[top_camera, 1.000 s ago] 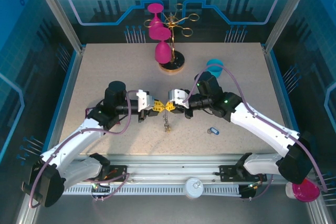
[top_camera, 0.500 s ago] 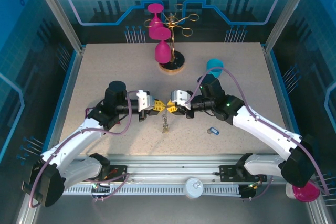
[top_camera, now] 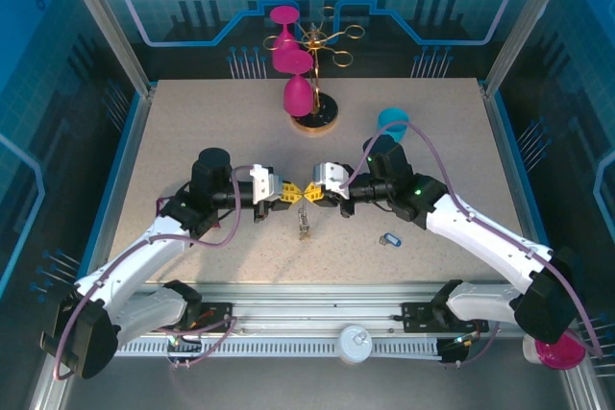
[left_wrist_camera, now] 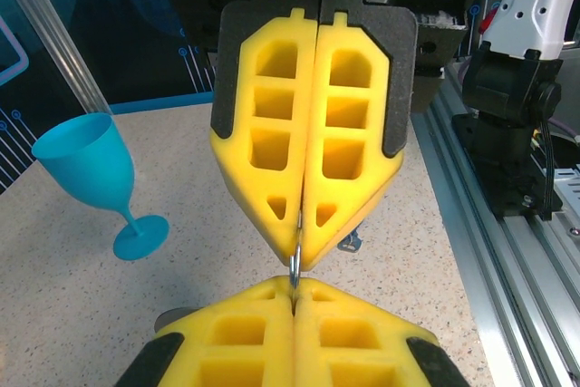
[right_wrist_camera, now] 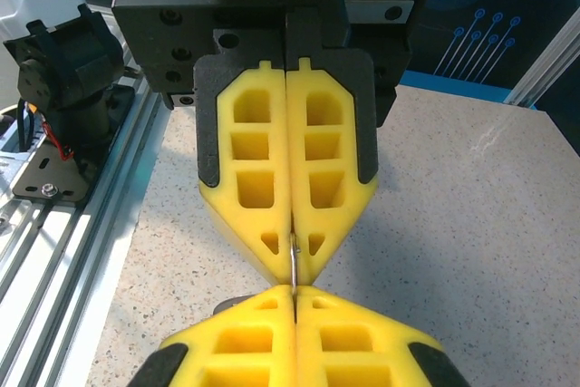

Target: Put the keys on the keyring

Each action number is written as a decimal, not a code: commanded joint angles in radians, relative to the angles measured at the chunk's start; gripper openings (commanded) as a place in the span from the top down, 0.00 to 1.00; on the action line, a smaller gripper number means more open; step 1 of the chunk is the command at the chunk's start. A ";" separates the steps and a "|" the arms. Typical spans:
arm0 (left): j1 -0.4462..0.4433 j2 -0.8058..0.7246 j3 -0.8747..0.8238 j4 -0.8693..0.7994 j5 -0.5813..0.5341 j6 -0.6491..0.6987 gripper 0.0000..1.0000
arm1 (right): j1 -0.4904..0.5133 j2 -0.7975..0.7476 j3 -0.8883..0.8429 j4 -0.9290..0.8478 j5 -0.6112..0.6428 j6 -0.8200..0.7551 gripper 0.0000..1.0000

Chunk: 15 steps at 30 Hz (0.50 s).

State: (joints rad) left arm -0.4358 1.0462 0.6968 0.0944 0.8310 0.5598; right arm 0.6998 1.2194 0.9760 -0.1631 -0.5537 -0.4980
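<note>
Mid-table, tip to tip: left gripper [top_camera: 294, 196] and right gripper [top_camera: 313, 194] both pinched tight on keyring [left_wrist_camera: 294, 266]; blue key [top_camera: 389, 239] at four o'clock, apart.

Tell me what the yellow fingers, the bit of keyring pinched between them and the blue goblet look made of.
Fingers: matte yellow, moulded with hollow cells; likely a soft plastic or rubbery foam.
Keyring: a thin silvery wire with a bright glint; looks like bare metal.
Goblet: even teal, smooth, with a soft sheen; probably plastic, though coloured glass can't be ruled out.
</note>
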 commanded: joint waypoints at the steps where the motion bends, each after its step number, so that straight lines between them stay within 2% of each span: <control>1: -0.009 -0.002 0.007 0.029 0.035 0.009 0.98 | -0.005 0.005 -0.003 0.040 -0.037 0.013 1.00; 10: -0.009 0.006 0.007 0.047 0.036 -0.005 0.88 | -0.001 0.014 0.004 0.039 -0.056 0.022 1.00; 15: -0.009 0.005 0.006 0.048 0.029 -0.002 0.92 | 0.003 0.020 0.009 0.041 -0.059 0.026 1.00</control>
State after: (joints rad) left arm -0.4362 1.0481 0.6968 0.1089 0.8349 0.5514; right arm 0.6994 1.2308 0.9760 -0.1516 -0.5751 -0.4892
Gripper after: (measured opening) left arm 0.084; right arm 0.058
